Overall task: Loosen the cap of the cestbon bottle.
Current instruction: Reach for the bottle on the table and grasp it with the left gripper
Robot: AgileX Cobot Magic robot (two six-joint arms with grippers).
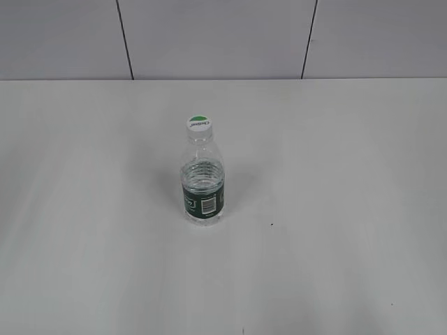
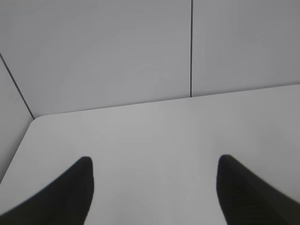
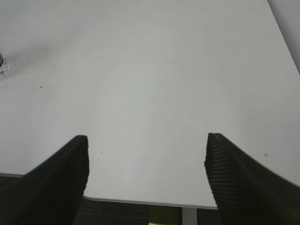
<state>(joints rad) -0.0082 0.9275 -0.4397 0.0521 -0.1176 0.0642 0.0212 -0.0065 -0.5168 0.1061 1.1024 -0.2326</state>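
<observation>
The cestbon bottle [image 1: 203, 185] stands upright in the middle of the white table, clear and ribbed, with a dark green label and a white barcode patch. Its white cap [image 1: 199, 124] with a green half-circle sits on top. Neither arm shows in the exterior view. My left gripper [image 2: 154, 161] is open and empty over the bare table near the far left corner. My right gripper [image 3: 146, 138] is open and empty above the table's edge. A sliver of the bottle's base [image 3: 3, 65] shows at the far left edge of the right wrist view.
The white table [image 1: 335, 209] runs back to a grey panelled wall [image 1: 209, 35]. The right wrist view shows the table's edge [image 3: 140, 202] with dark floor and a table leg below. The left wrist view shows the rounded table corner [image 2: 37, 118].
</observation>
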